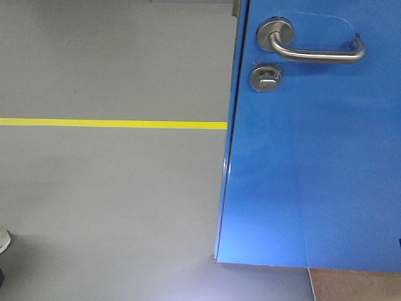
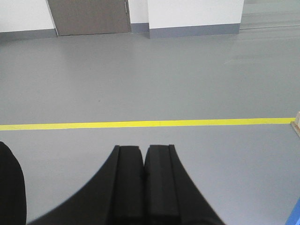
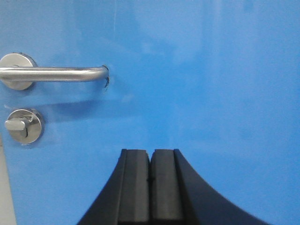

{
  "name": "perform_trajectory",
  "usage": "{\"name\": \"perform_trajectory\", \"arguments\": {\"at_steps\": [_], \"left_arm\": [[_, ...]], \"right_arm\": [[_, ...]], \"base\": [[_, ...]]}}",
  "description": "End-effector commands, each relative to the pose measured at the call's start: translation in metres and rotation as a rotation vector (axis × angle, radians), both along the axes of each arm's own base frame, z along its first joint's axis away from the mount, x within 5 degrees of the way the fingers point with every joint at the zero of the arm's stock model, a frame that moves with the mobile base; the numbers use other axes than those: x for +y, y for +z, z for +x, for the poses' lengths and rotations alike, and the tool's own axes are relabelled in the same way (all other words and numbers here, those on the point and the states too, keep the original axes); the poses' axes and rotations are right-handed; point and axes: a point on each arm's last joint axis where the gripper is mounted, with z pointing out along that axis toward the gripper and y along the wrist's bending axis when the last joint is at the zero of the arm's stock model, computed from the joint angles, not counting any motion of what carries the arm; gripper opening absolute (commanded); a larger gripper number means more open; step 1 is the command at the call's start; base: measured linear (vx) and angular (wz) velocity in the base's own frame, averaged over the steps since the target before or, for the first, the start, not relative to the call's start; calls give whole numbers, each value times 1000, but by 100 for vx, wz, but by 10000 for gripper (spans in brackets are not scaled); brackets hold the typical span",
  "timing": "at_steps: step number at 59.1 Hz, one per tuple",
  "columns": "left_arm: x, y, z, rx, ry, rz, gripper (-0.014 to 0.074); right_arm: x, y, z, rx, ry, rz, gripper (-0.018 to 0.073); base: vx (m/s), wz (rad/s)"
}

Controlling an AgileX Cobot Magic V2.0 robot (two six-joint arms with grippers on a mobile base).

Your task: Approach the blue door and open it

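Right wrist-mounted view, item one: right gripper (image 3: pixel 150 187), black, jaws pressed together with only a thin seam between the pads; holds nothing, touches nothing. It faces the blue door (image 3: pixel 201 93), which fills the frame, glossy and bright. Lever handle (image 3: pixel 56 73), brushed steel, lies horizontal, up and to the left of the fingertips, its free end turned back toward the panel. Thumb-turn lock (image 3: pixel 23 125), round, sits below the handle's rose, near the door's left edge.

Left wrist-mounted view, item two: left gripper (image 2: pixel 144 187), black, jaws likewise together, empty, clear of everything. It looks over grey floor (image 2: pixel 140 84) crossed by a yellow floor line (image 2: pixel 140 123); a grey-brown far door (image 2: pixel 89 16) and white wall (image 2: pixel 197 11) stand beyond. A sliver of blue shows at the lower right corner, probably the door's edge; too little to be sure.

Exterior front-facing view, item three: blue door occupies the right half, lever handle at top, lock just beneath, the panel's left edge upright against the grey floor and yellow line.

Step in hand, by judgement: the approach looks largely complete, the door close before the right arm; the handle is not yet touched. The next move would call for the right gripper to part its jaws, rise and shift left to the lever's shaft, close on it or bear down, then work the door open.
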Motion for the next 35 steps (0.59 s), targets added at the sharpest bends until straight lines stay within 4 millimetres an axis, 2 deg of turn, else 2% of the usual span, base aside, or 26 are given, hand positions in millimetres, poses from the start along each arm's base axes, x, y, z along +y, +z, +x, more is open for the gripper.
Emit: {"name": "perform_trajectory", "arguments": {"at_steps": [1,11,20,26,35], "left_arm": [[0,6,1,-89,2,1,70],[0,6,1,-88,2,1,70],[0,6,1,-88,2,1,70],[0,6,1,-88,2,1,70],[0,6,1,-89,2,1,70]], "right_arm": [[-2,-2,1,-36,-27,-28,6],[4,-1,1,-44,19,-145,6],[8,-6,1,14,77,-85,6],[6,-15,0,99,64,-50,6],[4,-20,-4,137,41,-51,6]], "base": [[0,0],[0,0],[0,0],[0,0],[0,0]]}}
